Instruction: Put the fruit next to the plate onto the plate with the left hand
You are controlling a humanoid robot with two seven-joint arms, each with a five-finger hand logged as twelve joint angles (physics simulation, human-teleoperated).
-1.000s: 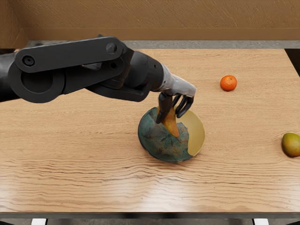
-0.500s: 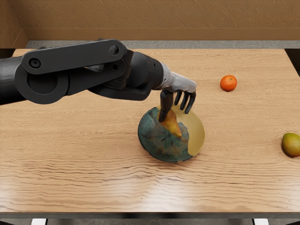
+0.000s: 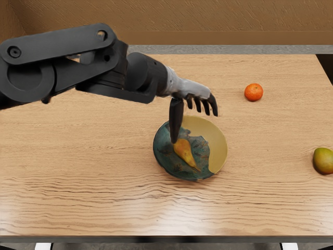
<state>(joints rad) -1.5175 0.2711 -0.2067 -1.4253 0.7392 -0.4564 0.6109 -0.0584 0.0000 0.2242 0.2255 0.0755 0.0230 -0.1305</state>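
Since a second ago: the left hand (image 3: pixel 193 99) has lifted and let go; the fruit (image 3: pixel 184 151), then upright in the fingers, now lies flat on the plate (image 3: pixel 220 147). The arm (image 3: pixel 78 67) has swung up and toward the left edge.

Bench (image 3: pixel 78 161): pale wood, long grain lines, glossy along the near edge. Behind it a grey strip, then a brown panelled wall (image 3: pixel 208 21).

The fruit sits left of the plate's centre, narrow end pointing away from the hand. The hand hovers above the plate's far rim, released, fingers spread and slightly hooked. One long dark digit hangs straight down, its tip just beside the fruit's wide end; contact cannot be told.

Fruit: tapered, orange-yellow, smooth. Plate: round and shallow, mottled teal over most of it, plain yellow on the right side. Hand: grey metallic back, black fingers; arm matte black with round joint housings.

A small round orange (image 3: pixel 253 92) lies well apart at the far right. A green-yellow mango (image 3: pixel 323 160) sits at the right edge.
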